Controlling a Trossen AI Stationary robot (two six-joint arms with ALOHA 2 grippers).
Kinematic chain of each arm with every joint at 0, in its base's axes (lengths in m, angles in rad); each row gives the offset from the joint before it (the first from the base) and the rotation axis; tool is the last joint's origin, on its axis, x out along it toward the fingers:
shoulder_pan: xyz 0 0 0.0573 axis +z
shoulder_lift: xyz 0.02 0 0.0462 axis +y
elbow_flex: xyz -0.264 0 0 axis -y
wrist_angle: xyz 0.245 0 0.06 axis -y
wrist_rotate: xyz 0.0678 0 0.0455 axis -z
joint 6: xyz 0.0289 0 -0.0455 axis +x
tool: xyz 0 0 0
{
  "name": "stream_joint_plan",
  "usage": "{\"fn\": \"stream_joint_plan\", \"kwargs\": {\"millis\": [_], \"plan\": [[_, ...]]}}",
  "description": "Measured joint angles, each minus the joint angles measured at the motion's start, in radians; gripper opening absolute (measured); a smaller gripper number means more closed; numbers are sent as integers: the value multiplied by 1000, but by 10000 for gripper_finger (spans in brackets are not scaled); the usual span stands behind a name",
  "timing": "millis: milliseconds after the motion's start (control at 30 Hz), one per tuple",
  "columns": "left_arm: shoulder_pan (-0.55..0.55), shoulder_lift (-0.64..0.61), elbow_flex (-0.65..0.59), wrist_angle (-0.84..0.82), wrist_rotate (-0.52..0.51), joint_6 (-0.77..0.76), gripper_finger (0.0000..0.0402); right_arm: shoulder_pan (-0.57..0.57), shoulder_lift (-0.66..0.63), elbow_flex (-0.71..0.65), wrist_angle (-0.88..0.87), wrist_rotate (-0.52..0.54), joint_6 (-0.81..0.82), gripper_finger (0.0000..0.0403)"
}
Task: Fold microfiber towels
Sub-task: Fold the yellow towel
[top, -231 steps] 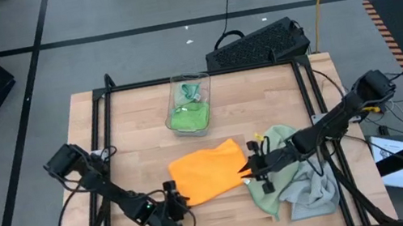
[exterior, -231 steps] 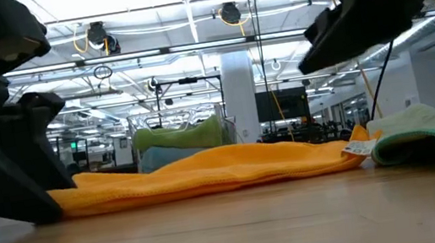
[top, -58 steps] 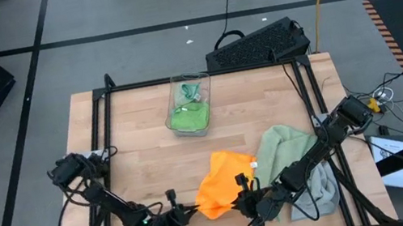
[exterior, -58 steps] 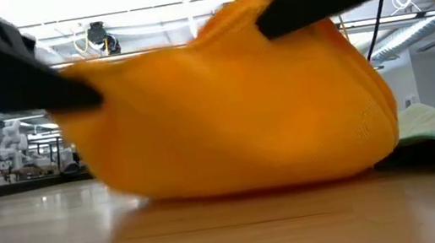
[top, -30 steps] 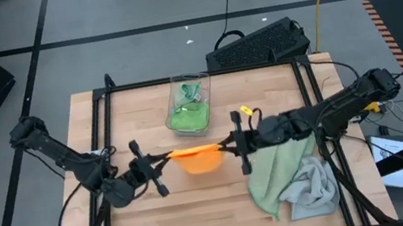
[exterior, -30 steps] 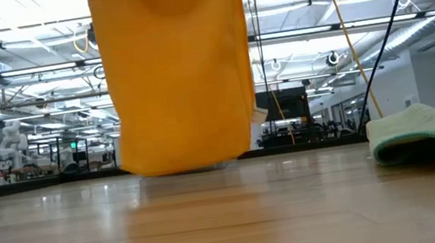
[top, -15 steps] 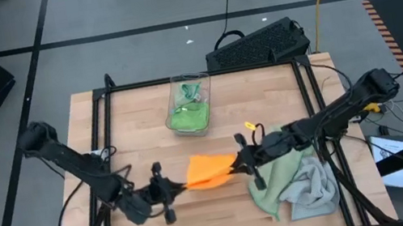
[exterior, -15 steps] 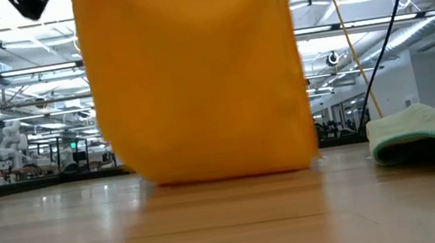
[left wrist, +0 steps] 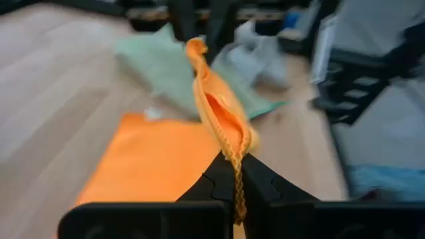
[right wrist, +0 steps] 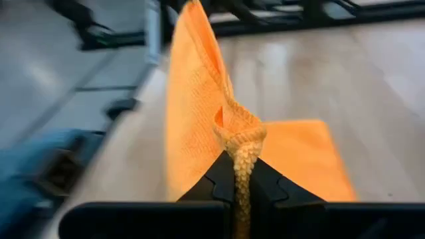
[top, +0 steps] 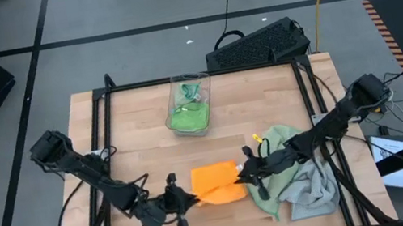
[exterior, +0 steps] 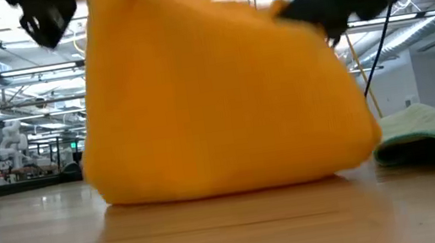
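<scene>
Left hand (top: 185,203) is clamped on one corner of the orange towel (top: 218,182) — the edge is seen pinched between its fingers in the left wrist view. Right hand (top: 241,171) is clamped on the opposite corner, likewise pinched in its own wrist view. The towel is held stretched between the two hands near the front middle of the surface (top: 142,151), lower part resting on the wood, upper edge lifted. Its held edge runs left–right, hand to hand. Judged: the fold is mid-way; the held edge has to be carried over the resting half. Sage towel (top: 279,157) and grey towel (top: 313,193) are heaped just right of it.
</scene>
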Motion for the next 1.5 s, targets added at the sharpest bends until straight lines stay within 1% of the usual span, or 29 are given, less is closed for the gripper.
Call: {"fn": "stream_joint_plan", "kwargs": {"millis": [67, 233, 333, 467, 633, 767, 833, 933, 1033, 1100, 1233, 1367, 1500], "plan": [[12, 0, 0, -75, -6, -48, 13, -12, 25, 0, 1, 35, -7, 6], [52, 0, 0, -249, -3, -179, 4, -54, 59, 0, 9, 39, -21, 6], [79, 0, 0, -319, -4, -233, 10, -74, 79, 0, 8, 36, -25, 6], [128, 0, 0, -331, 6, -238, 16, -98, 115, 0, -2, 37, -18, 6], [192, 0, 0, -342, 110, -240, 5, -115, 157, 0, -3, 34, 12, 10], [213, 0, 0, -352, 153, -240, 17, -123, 163, 0, -20, 34, 15, 10], [221, 0, 0, -360, 158, -243, 17, -126, 164, 0, -32, 34, 28, 10], [228, 0, 0, -362, 156, -231, 8, -129, 164, 0, -44, 34, 35, 10], [230, 0, 0, -366, 134, -211, 6, -129, 164, 0, -50, 36, 42, 11], [230, 0, 0, -368, 122, -199, 18, -129, 164, 0, -52, 40, 49, 14], [230, 0, 0, -378, 113, -195, 72, -128, 164, 0, -72, 64, 66, 40], [231, 0, 0, -381, 91, -189, 127, -128, 163, 0, -103, 133, 80, 89], [235, 0, 0, -344, 61, -156, 156, -131, 139, 0, -116, 163, 59, 145]]}}
